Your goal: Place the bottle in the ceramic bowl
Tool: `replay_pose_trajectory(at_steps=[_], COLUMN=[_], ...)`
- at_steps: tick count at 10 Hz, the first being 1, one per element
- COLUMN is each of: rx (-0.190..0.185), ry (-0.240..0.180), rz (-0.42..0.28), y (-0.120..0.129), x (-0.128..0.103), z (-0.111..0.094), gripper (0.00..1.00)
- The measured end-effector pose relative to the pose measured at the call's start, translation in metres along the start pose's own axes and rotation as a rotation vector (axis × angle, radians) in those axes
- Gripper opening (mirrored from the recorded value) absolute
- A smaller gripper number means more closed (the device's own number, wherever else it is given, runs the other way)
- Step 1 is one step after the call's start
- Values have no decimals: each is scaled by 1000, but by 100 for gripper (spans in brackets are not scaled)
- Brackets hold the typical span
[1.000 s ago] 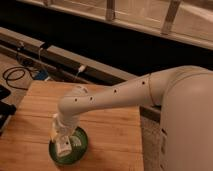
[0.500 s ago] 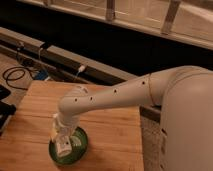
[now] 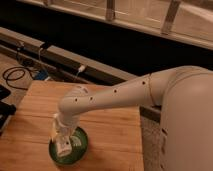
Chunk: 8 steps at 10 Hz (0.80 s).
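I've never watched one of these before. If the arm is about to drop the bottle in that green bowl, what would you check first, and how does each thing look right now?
1. Gripper is over the ceramic bowl: ok, it hangs directly above the bowl's inside.
2. Bottle is at the gripper: ok, a pale slim shape shows at its tip.
3. Bottle already resting in the bowl: cannot tell, the gripper hides any contact.
4. Bowl sits flat on the wooden table: ok, well inside the table's edges.
5. Whole bowl rim visible: not ok, the arm covers its far part.
6. Cables are off the table: ok.
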Motion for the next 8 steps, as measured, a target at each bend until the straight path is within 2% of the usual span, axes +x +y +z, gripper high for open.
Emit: replay_pose_trajectory(at_steps=[2, 3, 8], rx=[0, 0, 0], ry=[0, 0, 0], rz=[0, 0, 0], y=[0, 0, 0], x=[0, 0, 0], z=[0, 0, 0], gripper=[75, 80, 80])
